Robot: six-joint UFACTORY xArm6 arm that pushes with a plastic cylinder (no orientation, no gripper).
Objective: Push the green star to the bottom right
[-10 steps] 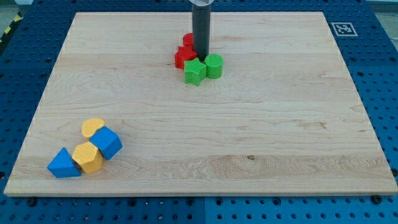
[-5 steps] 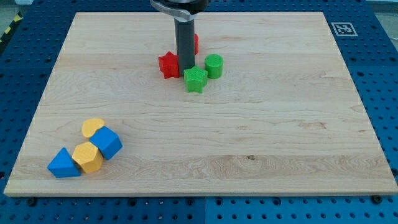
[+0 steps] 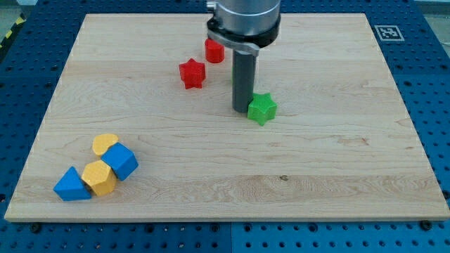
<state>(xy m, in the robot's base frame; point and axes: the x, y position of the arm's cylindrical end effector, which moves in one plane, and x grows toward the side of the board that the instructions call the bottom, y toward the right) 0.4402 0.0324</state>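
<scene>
The green star [image 3: 262, 108] lies on the wooden board [image 3: 351, 176], a little above and right of its middle. My tip [image 3: 242, 110] rests on the board and touches the star's left side. The dark rod rises from there toward the view's top. It covers the spot where the green cylinder stood, so that block is hidden or nearly hidden.
A red star [image 3: 192, 73] and a red cylinder [image 3: 214, 50] lie up and left of the tip. At the bottom left is a cluster: a yellow block [image 3: 105, 144], a blue block [image 3: 121, 161], a yellow block [image 3: 98, 177] and a blue triangle [image 3: 71, 185]. A marker tag [image 3: 389, 32] sits at the top right corner.
My tip has moved right and down, pushing the green star the same way, away from the red blocks. The red star slid left earlier and now lies still.
</scene>
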